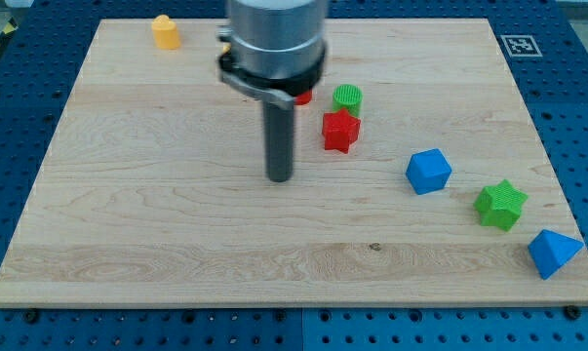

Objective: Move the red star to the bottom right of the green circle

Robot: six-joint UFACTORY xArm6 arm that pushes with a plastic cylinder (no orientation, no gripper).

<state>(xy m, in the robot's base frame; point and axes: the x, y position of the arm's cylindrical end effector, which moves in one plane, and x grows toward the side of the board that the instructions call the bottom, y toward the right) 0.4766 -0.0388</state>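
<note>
The red star [339, 131] lies on the wooden board [157, 214] just below the green circle [347, 97], slightly to its left and nearly touching it. My tip [280, 178] rests on the board to the left of the red star and a little lower, with a clear gap between them. The rod rises from the tip to the arm's grey body at the view's top.
A second red block [302, 97] peeks out behind the arm, left of the green circle. A blue block [428, 171], a green star [499, 204] and another blue block [552, 253] trail to the lower right. An orange block [165, 31] sits at top left.
</note>
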